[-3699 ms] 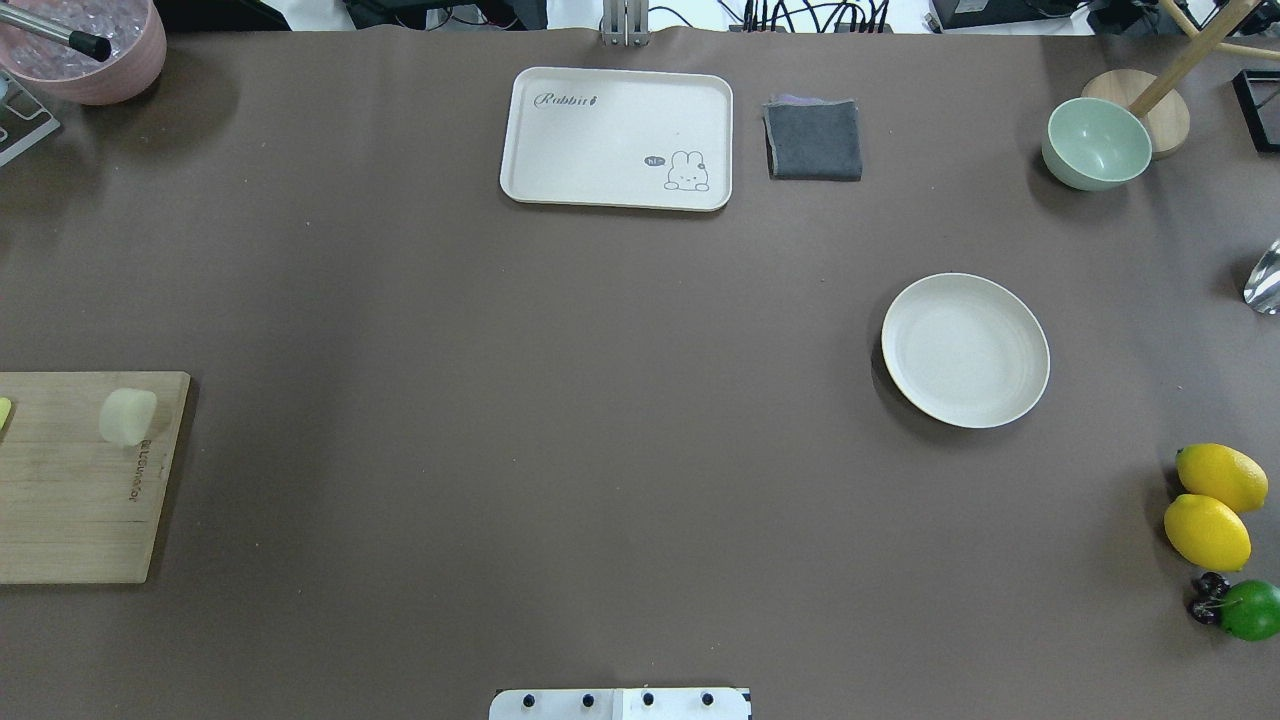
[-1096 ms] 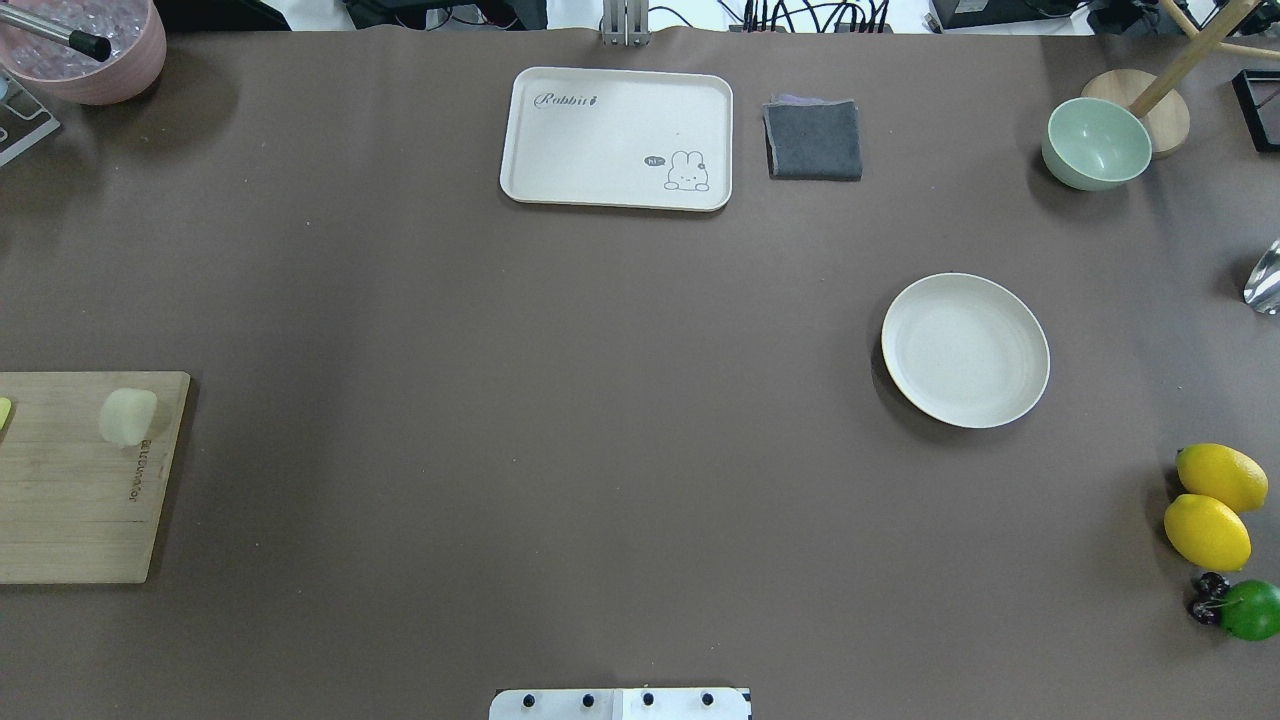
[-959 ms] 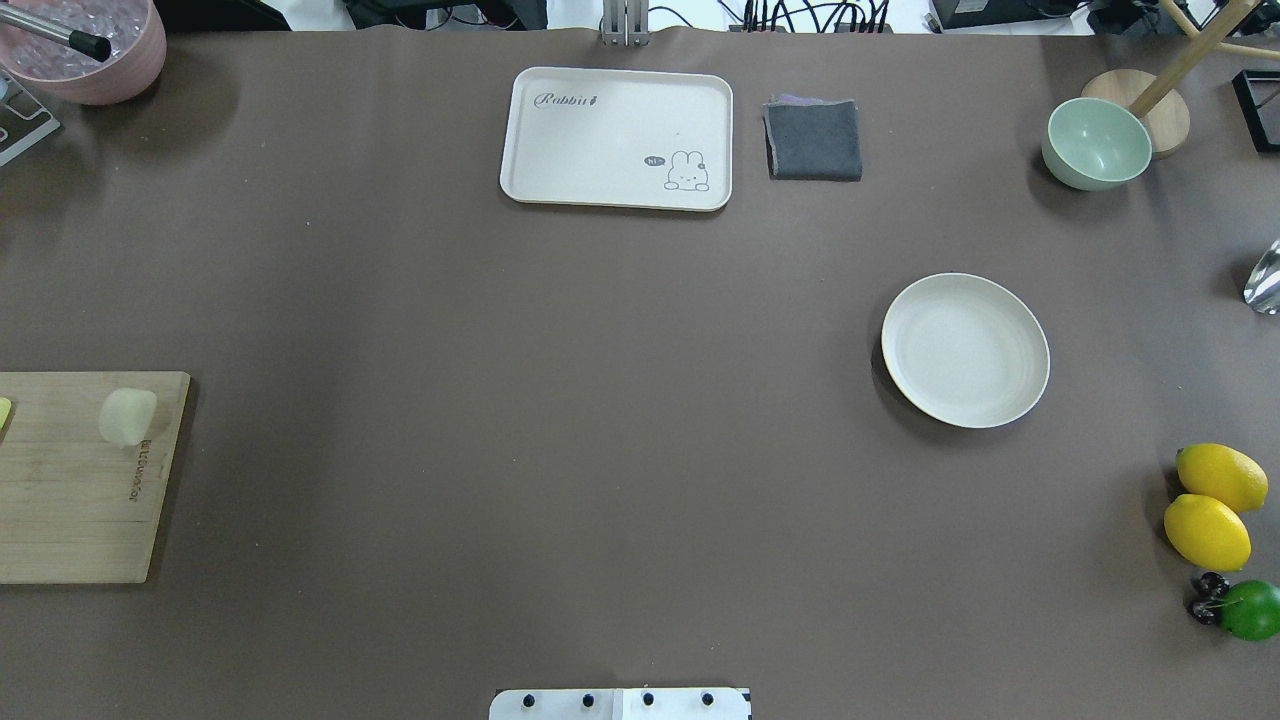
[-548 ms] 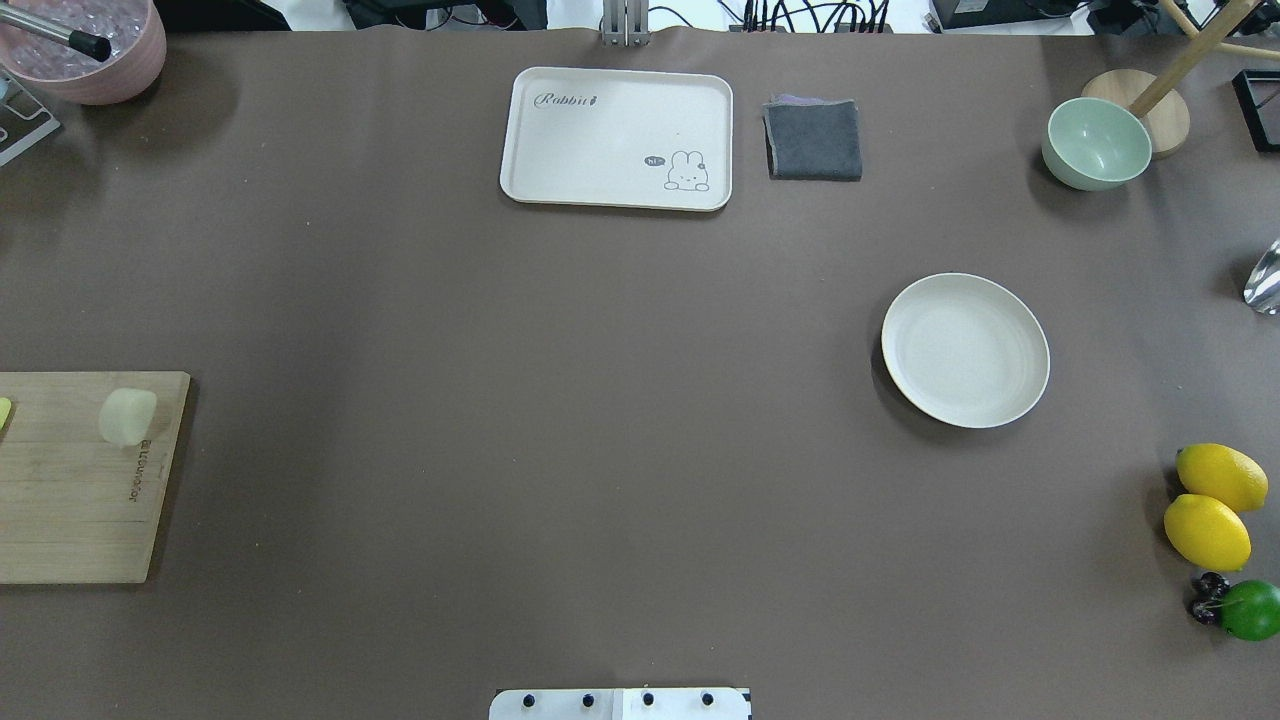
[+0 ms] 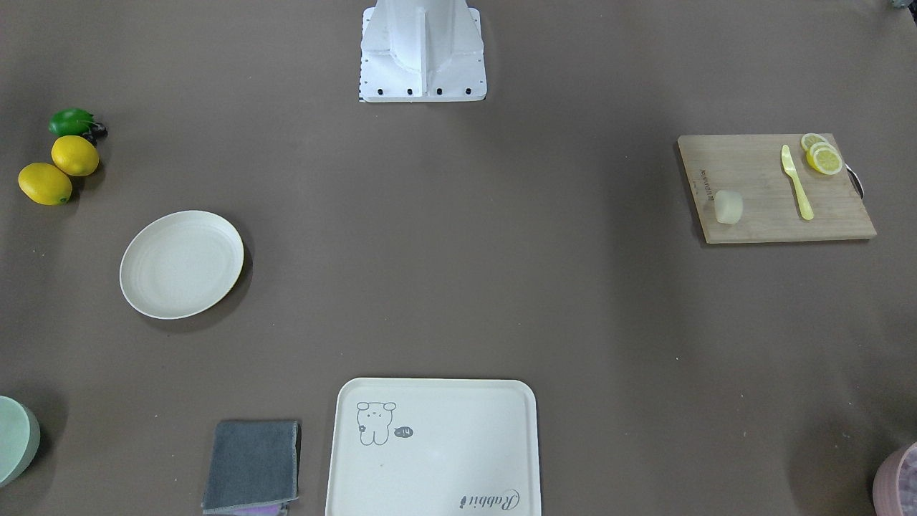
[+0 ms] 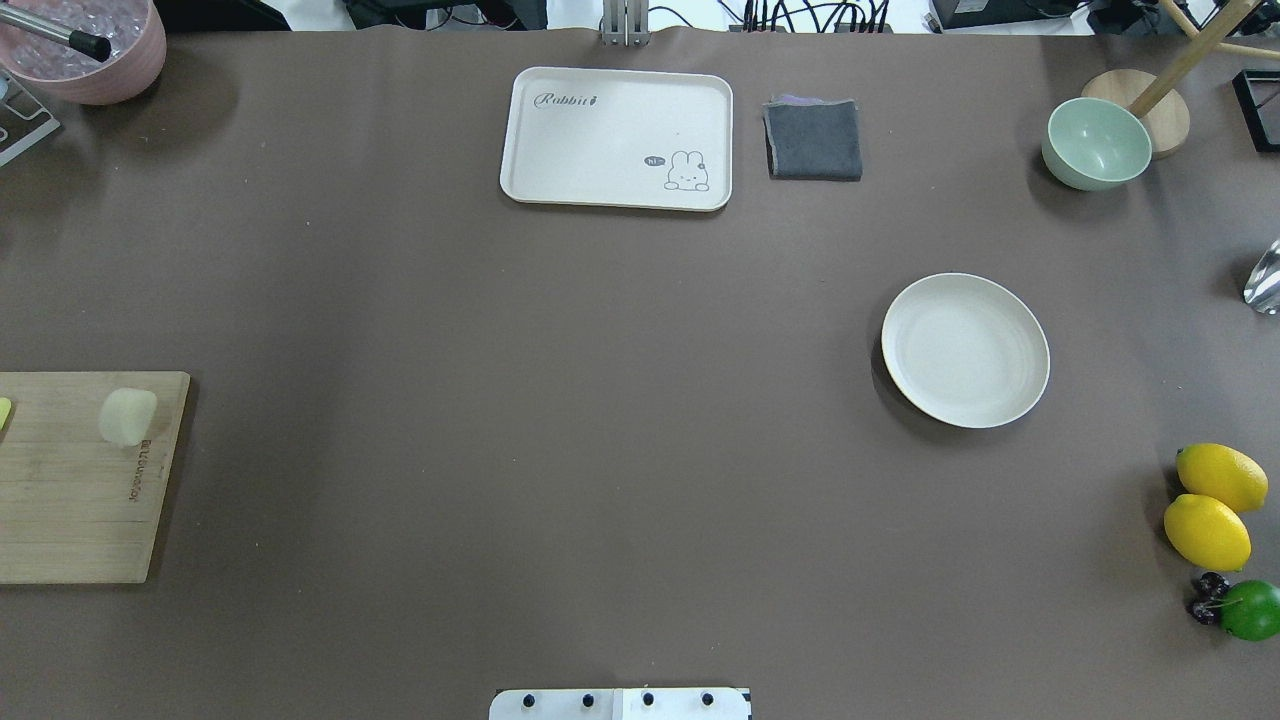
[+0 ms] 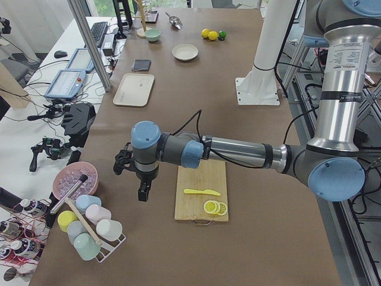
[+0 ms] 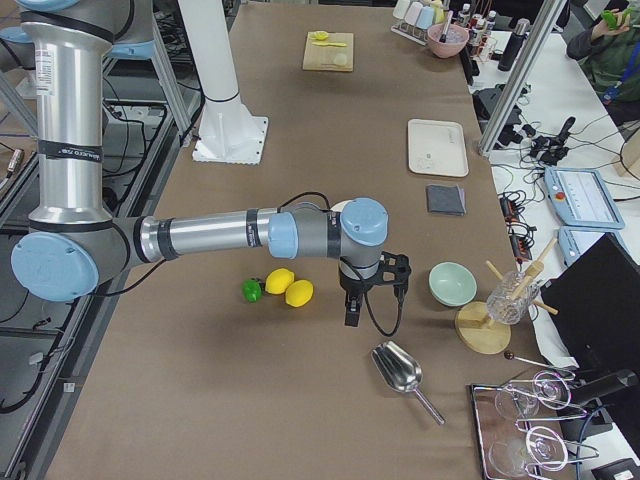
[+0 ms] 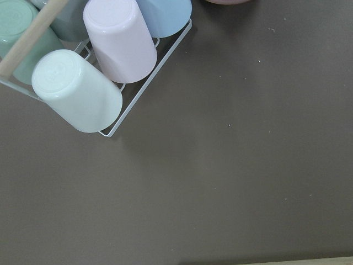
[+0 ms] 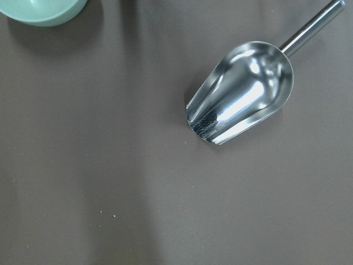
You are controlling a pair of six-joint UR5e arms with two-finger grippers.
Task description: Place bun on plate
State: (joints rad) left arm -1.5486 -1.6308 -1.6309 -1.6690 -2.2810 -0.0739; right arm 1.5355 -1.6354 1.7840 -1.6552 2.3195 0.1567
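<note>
The bun point(image 6: 128, 416) point(image 5: 728, 207) lies on a wooden cutting board point(image 6: 70, 500) point(image 5: 759, 193) at the table's left edge. The round cream plate point(image 6: 965, 350) point(image 5: 181, 264) point(image 7: 185, 52) sits bare on the right half, far from the bun. Only the side views show the arms. My left gripper point(image 7: 143, 192) hangs over the table just off the board, between it and a cup rack; I cannot tell if it is open or shut. My right gripper point(image 8: 352, 310) hangs past the plate, near the lemons; its state I cannot tell either.
A plastic knife point(image 5: 796, 181) and lemon slices point(image 5: 822, 156) share the board. A cream tray point(image 6: 617, 138) and grey cloth point(image 6: 814, 139) lie at the far edge. Green bowl point(image 6: 1096, 143), lemons point(image 6: 1213, 505), lime point(image 6: 1250, 609), metal scoop point(image 10: 242, 91), cup rack point(image 9: 99, 66), pink bowl point(image 6: 90, 45).
</note>
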